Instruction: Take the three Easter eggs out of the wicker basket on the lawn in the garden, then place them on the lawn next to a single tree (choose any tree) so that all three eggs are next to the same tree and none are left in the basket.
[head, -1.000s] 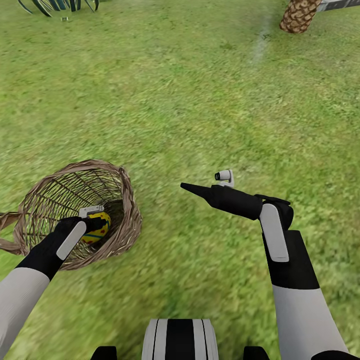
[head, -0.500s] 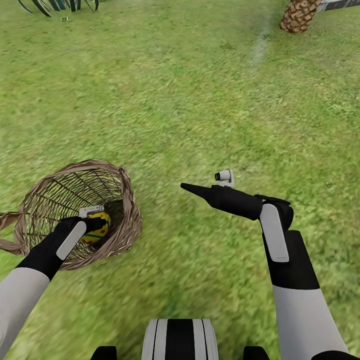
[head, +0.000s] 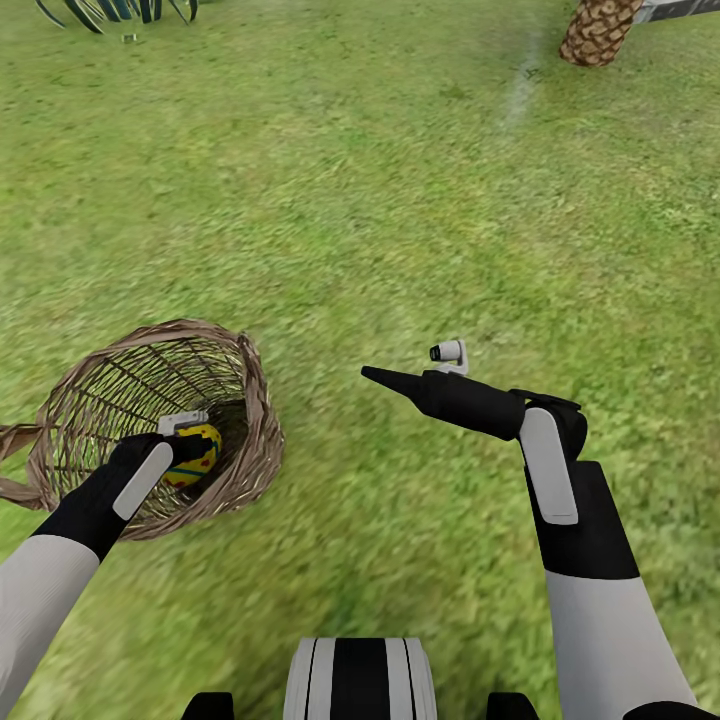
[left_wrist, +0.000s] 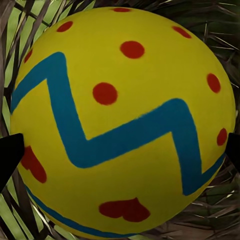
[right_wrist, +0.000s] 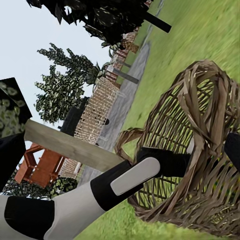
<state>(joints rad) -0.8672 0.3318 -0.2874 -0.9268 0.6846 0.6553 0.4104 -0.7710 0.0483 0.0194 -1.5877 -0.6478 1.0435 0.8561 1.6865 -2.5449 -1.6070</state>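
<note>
**Inside the basket: left end effector holds its place at the egg**

Inside the wicker basket (head: 150, 425), the left end effector (head: 190, 445) has not shifted over the last second; its dark fingertips (left_wrist: 9, 157) sit at either flank of the Easter egg (left_wrist: 122, 120), apparently closed on it, though contact is not certain. Nothing has lifted yet. The right end effector (head: 375, 375) hovers above the lawn (head: 400, 200), its opening impossible to judge. A scaly palm trunk (head: 598, 30) stands far off.

No readable text, labels or numbers appear anywhere.
</note>
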